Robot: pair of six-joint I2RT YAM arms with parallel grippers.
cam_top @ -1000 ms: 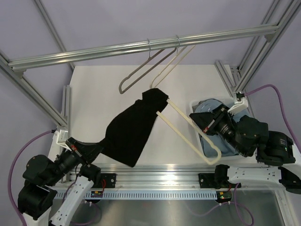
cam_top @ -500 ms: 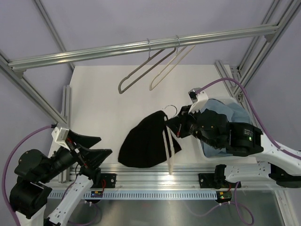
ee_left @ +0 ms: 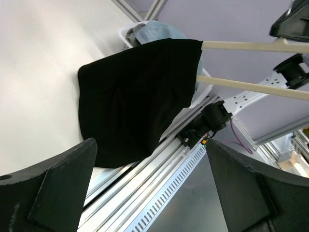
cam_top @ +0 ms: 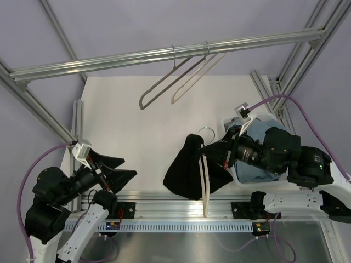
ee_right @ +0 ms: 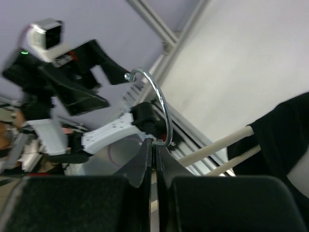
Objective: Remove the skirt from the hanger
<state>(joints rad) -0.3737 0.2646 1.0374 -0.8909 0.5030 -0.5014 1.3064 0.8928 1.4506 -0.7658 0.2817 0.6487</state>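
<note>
The grey-taupe hanger point(cam_top: 155, 89) hangs bare on the overhead rail. The skirt is in view. My right gripper point(cam_top: 220, 152) point(ee_right: 155, 143) is shut on the base of the wire hook point(ee_right: 159, 101) of a cream hanger point(cam_top: 206, 189). It holds that hanger above the table's near right part. The plain black skirt point(cam_top: 189, 170) point(ee_left: 130, 101) is draped over both cream arms and sags toward the table. My left gripper point(cam_top: 112, 170) point(ee_left: 150, 145) stands wide open at the near left, well apart from the garment, with nothing between its fingers.
A second cream hanger point(cam_top: 189, 85) hangs on the rail beside the grey-taupe one. Light blue jeans point(cam_top: 255, 170) lie in a white bin under my right arm. Aluminium frame posts stand at both sides, and a slotted rail point(cam_top: 181, 226) runs along the near edge.
My left gripper let go of the black garment, opened wide and stayed at the near left. The right arm carried the cream hanger and garment toward the near edge.
</note>
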